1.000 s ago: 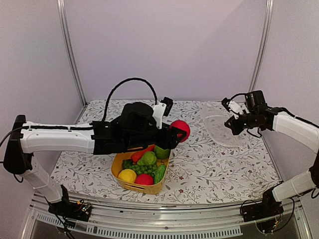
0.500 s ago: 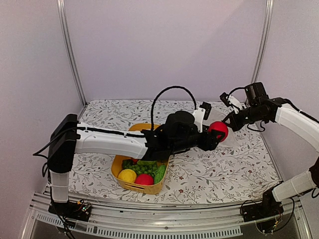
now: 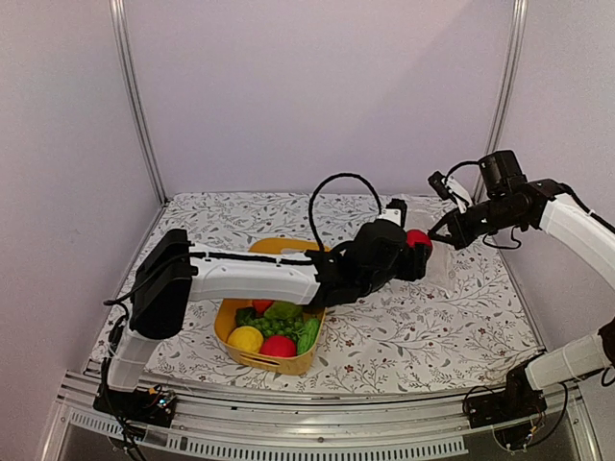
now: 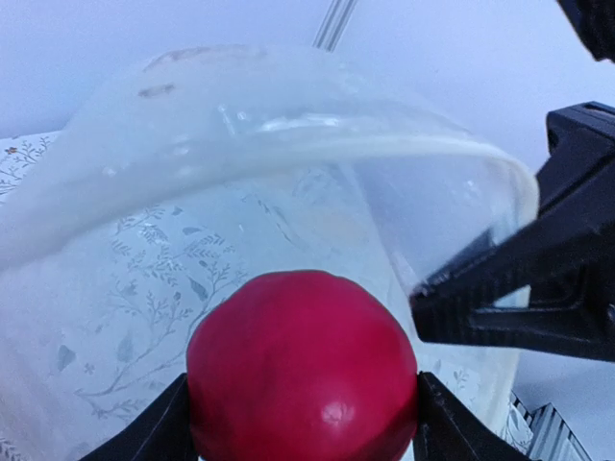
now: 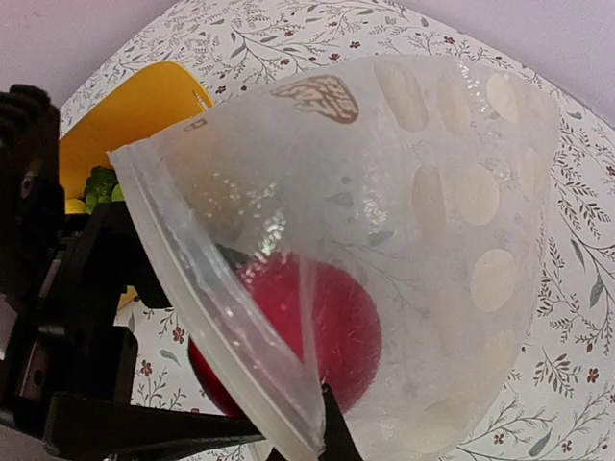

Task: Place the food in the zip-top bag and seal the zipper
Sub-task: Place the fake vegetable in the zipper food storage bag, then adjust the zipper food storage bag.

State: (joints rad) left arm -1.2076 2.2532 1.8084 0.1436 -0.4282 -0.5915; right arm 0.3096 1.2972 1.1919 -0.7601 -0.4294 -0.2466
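Between the left fingers [image 4: 448, 438] — red fruit [image 4: 303, 370], half inside the zip-top bag [image 5: 432, 192].

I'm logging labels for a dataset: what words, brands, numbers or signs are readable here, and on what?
None can be read in any view.
On the zip-top bag: a brownish printed mark, too blurred to read.
The red fruit and the basket: no lettering visible.

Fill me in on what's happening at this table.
The left gripper holds a red round fruit right at the open mouth of the zip-top bag, partly under its rim. The right gripper pinches the bag's edge, keeping the mouth open. The zipper is not sealed. Other toy food lies in the yellow basket.
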